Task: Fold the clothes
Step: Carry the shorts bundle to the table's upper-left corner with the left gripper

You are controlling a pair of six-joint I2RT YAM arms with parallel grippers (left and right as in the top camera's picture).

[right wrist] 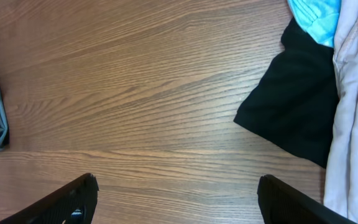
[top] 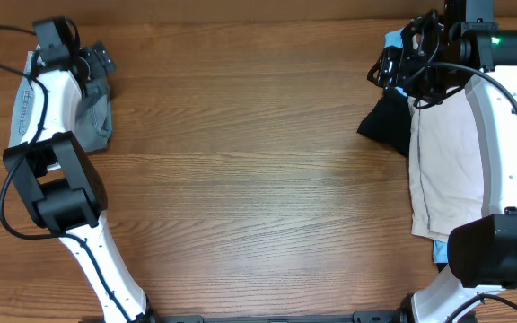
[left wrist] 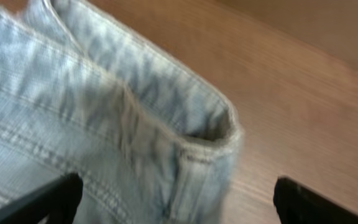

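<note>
denim garment (left wrist: 98,118) beneath left claw (left wrist: 176,193), fingers (left wrist: 58,196) spread wide

Ahead of the left jaws, the denim garment (left wrist: 104,124) is smeared by blur and runs off the top and left edges. The jaws' dark tips are cut by the bottom edge. Ahead-right of the right jaws, the black garment (right wrist: 297,106) disappears under the pale cloth (right wrist: 353,124), which is itself cut by the right edge.
</note>
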